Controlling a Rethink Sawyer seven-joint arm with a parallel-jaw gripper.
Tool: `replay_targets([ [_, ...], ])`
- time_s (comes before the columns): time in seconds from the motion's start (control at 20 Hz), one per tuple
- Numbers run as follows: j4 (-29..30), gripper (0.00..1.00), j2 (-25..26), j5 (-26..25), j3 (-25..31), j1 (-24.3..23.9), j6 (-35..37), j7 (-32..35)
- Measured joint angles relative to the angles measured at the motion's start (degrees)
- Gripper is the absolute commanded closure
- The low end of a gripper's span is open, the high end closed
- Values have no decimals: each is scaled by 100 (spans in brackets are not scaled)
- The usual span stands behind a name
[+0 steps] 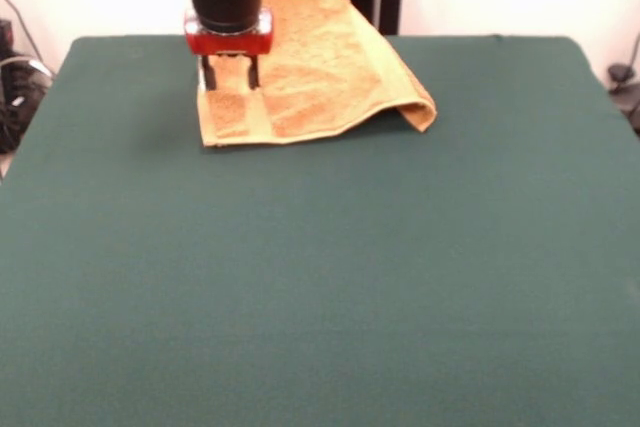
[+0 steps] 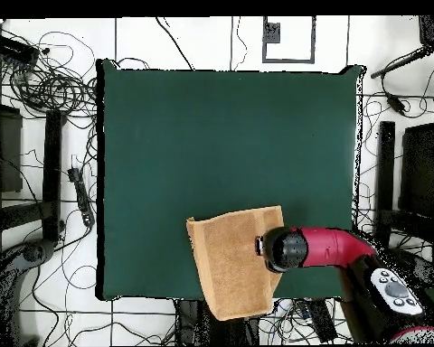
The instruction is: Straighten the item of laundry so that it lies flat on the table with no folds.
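Orange-yellow towel (image 1: 320, 72) lies at the far edge of the green desk (image 1: 320, 277), towards the left in the front view. In the overhead view the towel (image 2: 234, 262) sits at the desk's (image 2: 221, 135) bottom edge, and one part hangs past that edge. Not flat: in the front view, right-hand corner is turned under into a raised fold, and a diagonal crease crosses the middle. Flat woven band shows just in from the left edge.

Red and black arm (image 2: 325, 248) reaches over the towel's side. Pincer (image 1: 229, 74) points straight down, two dark fingers (image 1: 208, 73) apart, tips at or just above the cloth near its front left corner. Nothing clamped between them.
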Motion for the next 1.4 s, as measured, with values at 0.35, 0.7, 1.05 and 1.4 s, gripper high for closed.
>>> replay_targets([
  [0.35, -133, 0, -36, -105, 13, -104, 0, 0],
  [0.7, -210, 0, -28, -218, 49, -102, 0, 0],
  [1.05, -211, 0, -27, -238, 69, -30, -97, 0],
  [1.4, -211, 0, -25, -237, 70, 153, -493, 0],
])
